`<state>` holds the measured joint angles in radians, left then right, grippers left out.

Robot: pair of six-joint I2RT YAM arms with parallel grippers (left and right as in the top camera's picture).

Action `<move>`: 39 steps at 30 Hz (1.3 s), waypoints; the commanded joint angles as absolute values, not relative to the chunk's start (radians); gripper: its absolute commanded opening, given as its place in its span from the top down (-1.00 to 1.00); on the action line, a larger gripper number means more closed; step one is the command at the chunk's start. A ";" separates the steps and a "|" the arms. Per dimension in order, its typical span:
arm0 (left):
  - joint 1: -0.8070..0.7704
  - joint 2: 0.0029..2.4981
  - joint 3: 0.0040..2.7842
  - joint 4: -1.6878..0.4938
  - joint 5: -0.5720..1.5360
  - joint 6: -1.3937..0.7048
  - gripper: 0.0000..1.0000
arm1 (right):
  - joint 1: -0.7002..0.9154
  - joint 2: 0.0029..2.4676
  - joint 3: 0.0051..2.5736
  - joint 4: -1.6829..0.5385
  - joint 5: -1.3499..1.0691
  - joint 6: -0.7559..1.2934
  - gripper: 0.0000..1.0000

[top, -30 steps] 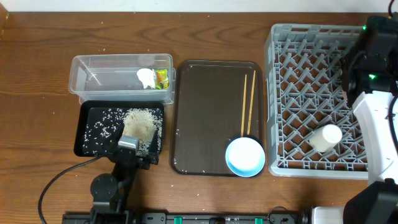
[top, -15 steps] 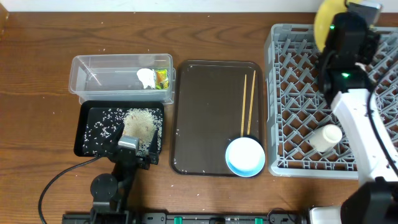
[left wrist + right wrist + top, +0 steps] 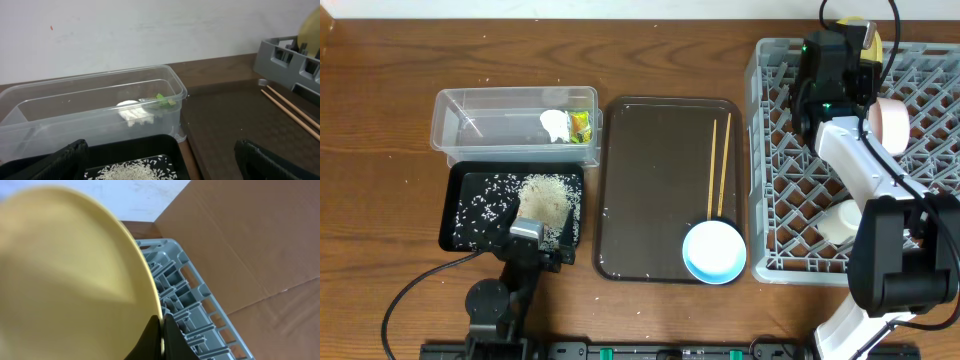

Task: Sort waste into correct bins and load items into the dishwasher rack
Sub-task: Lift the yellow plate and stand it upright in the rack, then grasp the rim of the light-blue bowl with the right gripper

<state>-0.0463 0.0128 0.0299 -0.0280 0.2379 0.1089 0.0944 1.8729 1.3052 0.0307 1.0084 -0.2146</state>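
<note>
My right gripper is shut on the rim of the yellow plate, held on edge over the far side of the grey dishwasher rack. Only a sliver of the plate shows beside the gripper from overhead. In the rack a pink bowl stands on edge and a white cup lies on its side. My left gripper hangs open over the black tray of rice. The clear tub holds the tissue and wrapper.
A dark brown serving tray lies between the bins and the rack. It carries two chopsticks and a light blue bowl. A black cable runs along the table front left.
My right arm has swung left along the rack's far side with the yellow plate. The pink bowl in the rack has come into view. The left arm has not moved.
</note>
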 commanded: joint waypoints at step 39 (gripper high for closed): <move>-0.040 0.007 0.004 -0.046 0.258 0.119 -0.90 | 0.551 1.711 1.088 -0.937 0.069 -0.118 0.14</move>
